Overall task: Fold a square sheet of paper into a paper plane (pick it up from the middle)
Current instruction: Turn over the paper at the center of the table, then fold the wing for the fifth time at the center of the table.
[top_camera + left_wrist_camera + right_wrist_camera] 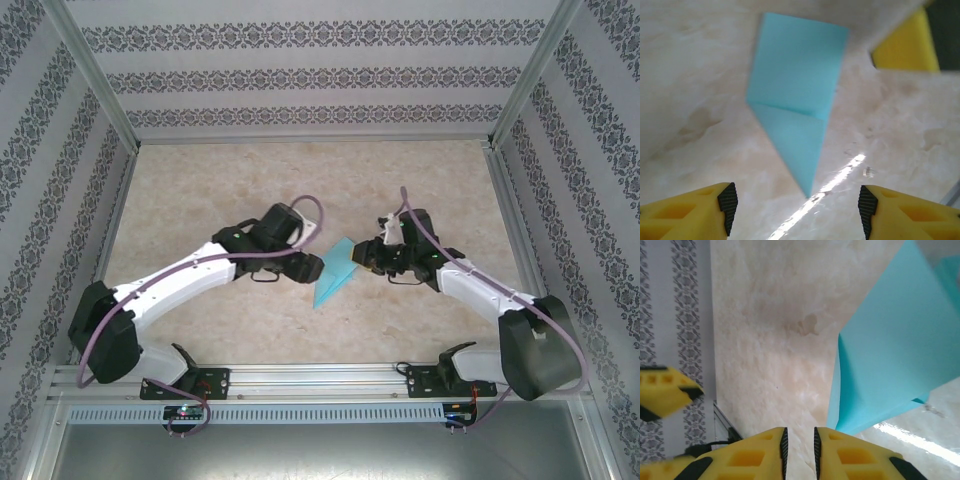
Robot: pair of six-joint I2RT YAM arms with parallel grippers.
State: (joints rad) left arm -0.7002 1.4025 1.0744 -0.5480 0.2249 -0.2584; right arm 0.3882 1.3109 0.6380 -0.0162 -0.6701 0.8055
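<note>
The turquoise sheet of paper [335,270] lies on the table between my two grippers, folded into a shape with one long point [800,150]. That point faces my left gripper [797,210], whose jaws stand wide open just short of the tip with nothing between them. In the top view the left gripper [306,268] is at the paper's left edge and my right gripper [366,256] at its right edge. The right gripper [799,450] has its jaws almost together, and bare table shows through the slim gap. The paper [890,350] sits just beyond its right finger, one edge lifted.
The marbled beige tabletop [220,190] is bounded by aluminium rails and patterned walls [300,80] on three sides. Both arm bases sit on the near rail [320,378]. The left gripper's yellow finger [665,392] shows in the right wrist view.
</note>
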